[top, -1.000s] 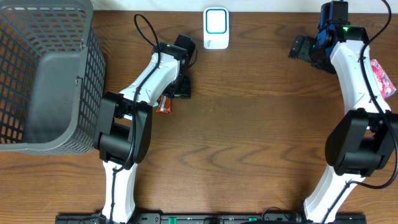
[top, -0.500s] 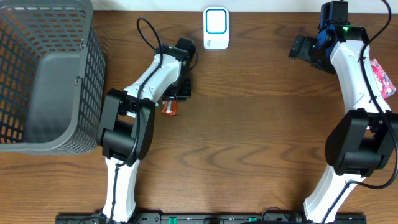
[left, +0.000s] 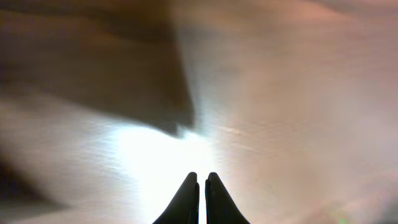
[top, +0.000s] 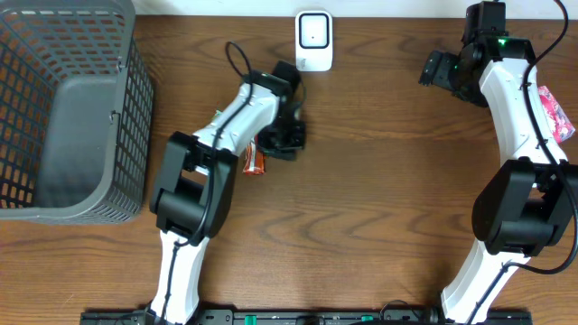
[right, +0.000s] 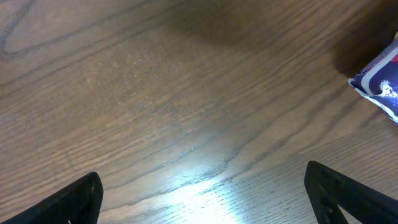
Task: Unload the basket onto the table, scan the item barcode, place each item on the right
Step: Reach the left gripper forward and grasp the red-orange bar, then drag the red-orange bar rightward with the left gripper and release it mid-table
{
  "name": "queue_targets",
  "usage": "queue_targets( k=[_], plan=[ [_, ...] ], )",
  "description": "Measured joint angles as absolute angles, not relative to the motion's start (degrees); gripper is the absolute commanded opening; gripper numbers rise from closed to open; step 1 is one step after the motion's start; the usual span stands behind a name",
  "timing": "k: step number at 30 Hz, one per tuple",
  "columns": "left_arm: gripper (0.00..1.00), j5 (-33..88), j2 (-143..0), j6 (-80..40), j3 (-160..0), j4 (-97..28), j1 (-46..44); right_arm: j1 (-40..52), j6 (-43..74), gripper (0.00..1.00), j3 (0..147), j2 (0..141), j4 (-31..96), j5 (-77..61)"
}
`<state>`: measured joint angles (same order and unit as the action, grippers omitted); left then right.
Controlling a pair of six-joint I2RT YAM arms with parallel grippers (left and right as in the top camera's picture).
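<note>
Overhead, wood-grain table point(top: 379, 208), grey basket point(top: 72, 144), white scanner point(top: 313, 41).

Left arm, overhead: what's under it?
A small orange-red packet pokes out from beneath the left arm. The arm covers part of it, so its full shape and any barcode cannot be seen, nor whether the pincer touches it.

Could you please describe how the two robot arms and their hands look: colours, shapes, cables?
The left arm and right arm have white tube-like links joined by bulky black joints. A thin black cable loops out near the left wrist. A small green light glows near the right wrist. The left hand and right hand are black; the left one's fingers taper to points.
</note>
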<state>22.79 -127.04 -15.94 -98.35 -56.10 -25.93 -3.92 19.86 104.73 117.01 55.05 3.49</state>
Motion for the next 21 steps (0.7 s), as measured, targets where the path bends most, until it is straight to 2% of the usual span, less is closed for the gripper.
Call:
queue_targets(
  k=[1,2,3,4,9,14,16,21],
  plan=[
    [0.08,23.6,-126.3,-15.6,-98.2,-55.7,-26.7,-3.9,19.9,0.99,104.7,117.0,55.0,3.5],
    [0.35,24.0,-125.3,-15.2,-98.1,-55.4,-27.4,-3.9,19.9,0.99,104.7,117.0,55.0,3.5],
    [0.71,24.0,-123.6,-14.9,-98.1,-55.2,-28.1,-3.9,19.9,0.99,104.7,117.0,55.0,3.5],
    [0.98,23.5,-122.1,-14.8,-98.1,-55.1,-28.5,-3.9,19.9,0.99,104.7,117.0,55.0,3.5],
    [0.98,12.4,-114.2,-15.5,-98.2,-55.5,-27.1,-3.9,19.9,0.99,104.7,117.0,55.0,3.5],
    [0.99,2.0,-114.8,-15.7,-97.6,-55.7,-22.5,-3.9,19.9,0.99,104.7,117.0,55.0,3.5],
    [0.95,0.0,-115.8,-15.7,-96.2,-55.2,-21.2,-3.9,19.9,0.99,104.7,117.0,55.0,3.5],
    [0.94,-1.7,-118.6,-16.7,-92.7,-53.1,-19.6,-3.9,19.9,0.99,104.7,117.0,55.0,3.5]
  ],
)
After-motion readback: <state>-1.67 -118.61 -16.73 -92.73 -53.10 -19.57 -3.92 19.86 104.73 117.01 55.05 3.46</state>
